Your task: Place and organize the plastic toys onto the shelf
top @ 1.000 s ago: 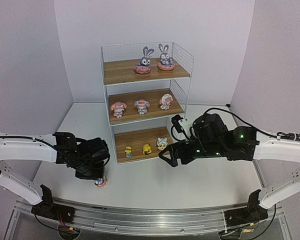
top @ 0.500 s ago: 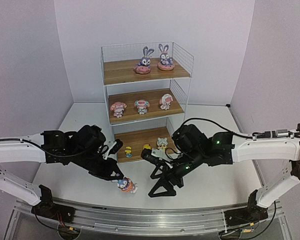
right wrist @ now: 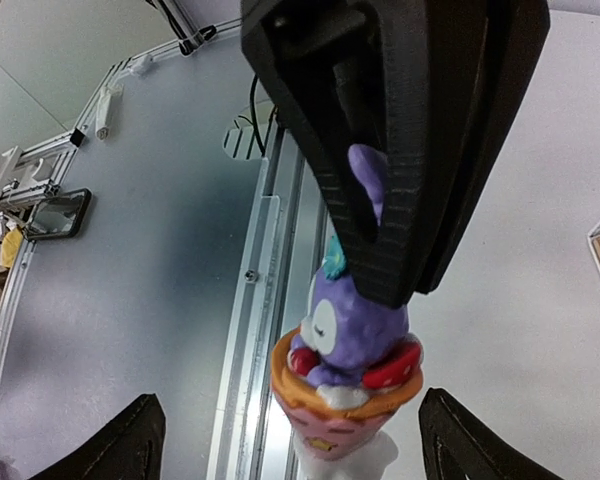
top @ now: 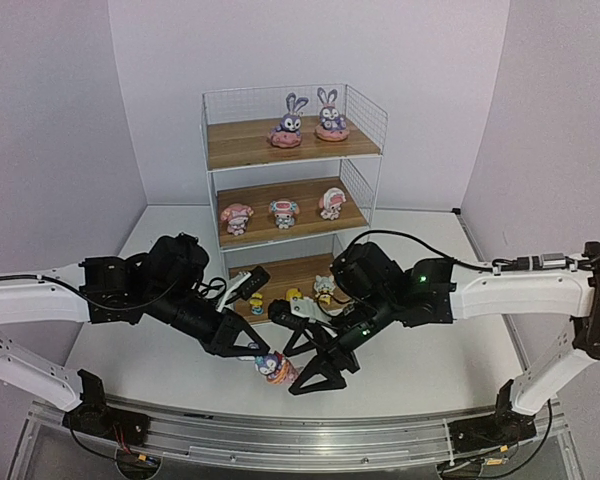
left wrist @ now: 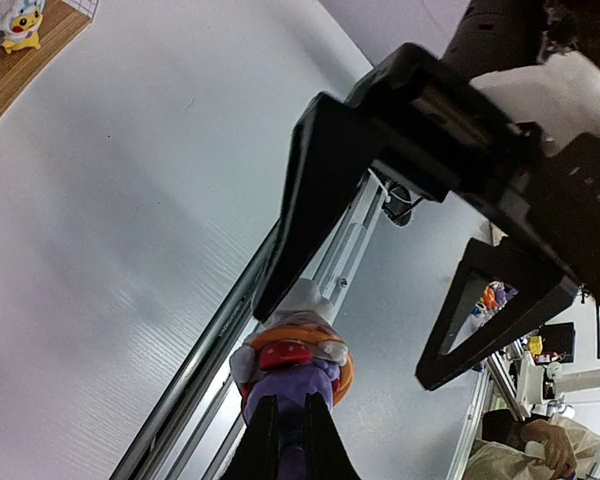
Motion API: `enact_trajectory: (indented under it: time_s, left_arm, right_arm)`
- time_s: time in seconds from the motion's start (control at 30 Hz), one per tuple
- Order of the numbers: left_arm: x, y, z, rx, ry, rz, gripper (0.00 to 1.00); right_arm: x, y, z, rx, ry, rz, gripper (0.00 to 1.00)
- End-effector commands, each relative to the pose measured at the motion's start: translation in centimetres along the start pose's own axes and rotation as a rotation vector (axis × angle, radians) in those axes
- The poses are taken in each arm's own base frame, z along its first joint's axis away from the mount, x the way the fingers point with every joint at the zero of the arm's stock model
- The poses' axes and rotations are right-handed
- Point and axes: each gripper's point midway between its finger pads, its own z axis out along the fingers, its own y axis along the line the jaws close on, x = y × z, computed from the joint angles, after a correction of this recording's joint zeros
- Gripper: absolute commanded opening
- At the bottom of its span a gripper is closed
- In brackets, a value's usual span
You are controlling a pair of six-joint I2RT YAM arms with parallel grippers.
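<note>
From above the light is bright, soft and even, faintly violet on the walls (top: 50, 120); only pale, blurry shadows lie on the tabletop (top: 430, 370). The metal rail (top: 310, 440) bows along the bottom edge. In the left wrist view a broad sheen washes the middle left. In the right wrist view the purple bunny (right wrist: 355, 320) is sharp and evenly lit.

3 bunnies (top: 290, 122), 3 pink-white toys (top: 283, 212), 3 yellowish toys (top: 293, 294)
</note>
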Motion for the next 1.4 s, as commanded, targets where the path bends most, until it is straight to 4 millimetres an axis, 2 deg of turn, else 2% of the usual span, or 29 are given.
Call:
enact_trajectory:
  time_s: [0.0, 0.13, 0.3, 0.37, 0.5, 0.57, 0.6, 0.67, 0.8, 0.83, 0.87, 1.0, 1.1, 1.37]
  left_arm:
    - [-3.4, -3.5, -1.4, 0.094, -0.101, 0.105, 0.00]
    - [-3.8, -3.8, -2.0, 0.093, -0.129, 0.115, 0.00]
    - [-3.9, -4.1, -2.4, 0.102, -0.143, 0.125, 0.00]
    - [-3.9, -4.0, -2.4, 0.096, -0.143, 0.126, 0.00]
    - [-4.0, -3.9, -2.5, 0.086, -0.149, 0.122, 0.00]
    - [-4.3, -3.8, -2.7, 0.071, -0.162, 0.113, 0.01]
    - [-4.5, -3.7, -2.8, 0.058, -0.173, 0.108, 0.06]
    - [-5.1, -3.5, -3.1, 0.035, -0.198, 0.095, 0.24]
    - [-6.8, -2.3, -4.5, -0.072, -0.278, 0.012, 0.75]
    - [-7.3, -1.7, -5.1, -0.113, -0.307, -0.024, 0.83]
    - [-7.6, -1.0, -5.7, -0.157, -0.345, -0.065, 0.87]
    - [-8.7, 1.0, -9.0, -0.258, -0.524, -0.214, 0.89]
    - [-9.7, 0.5, -9.9, -0.203, -0.621, -0.235, 0.82]
    - [-12.7, 0.5, -7.9, -0.226, -0.643, -0.231, 0.67]
  right_arm:
    - [-1.5, 0.3, 0.9, -0.069, -0.020, 0.005, 0.80]
    - [-1.0, 0.2, 1.3, -0.075, -0.010, 0.027, 0.71]
    - [-1.3, 0.2, 1.4, -0.081, -0.018, 0.039, 0.61]
    - [-1.5, 0.1, 1.4, -0.082, -0.023, 0.040, 0.51]
    - [-1.7, 0.1, 1.5, -0.081, -0.027, 0.043, 0.21]
    - [-1.7, -0.2, 1.5, -0.066, -0.028, 0.050, 0.11]
    - [-1.7, -0.4, 1.5, -0.053, -0.030, 0.053, 0.06]
    - [-1.9, -1.3, 1.4, 0.004, -0.039, 0.064, 0.00]
    - [-3.0, -3.5, 0.1, 0.177, -0.111, 0.075, 0.00]
    - [-3.3, -4.2, -0.6, 0.232, -0.136, 0.081, 0.00]
    - [-3.6, -4.8, -1.3, 0.289, -0.165, 0.089, 0.00]
    - [-4.8, -6.8, -5.2, 0.502, -0.326, 0.155, 0.00]
    - [-5.3, -7.1, -6.9, 0.573, -0.404, 0.168, 0.00]
    - [-6.5, -7.8, -7.7, 0.637, -0.446, 0.253, 0.00]
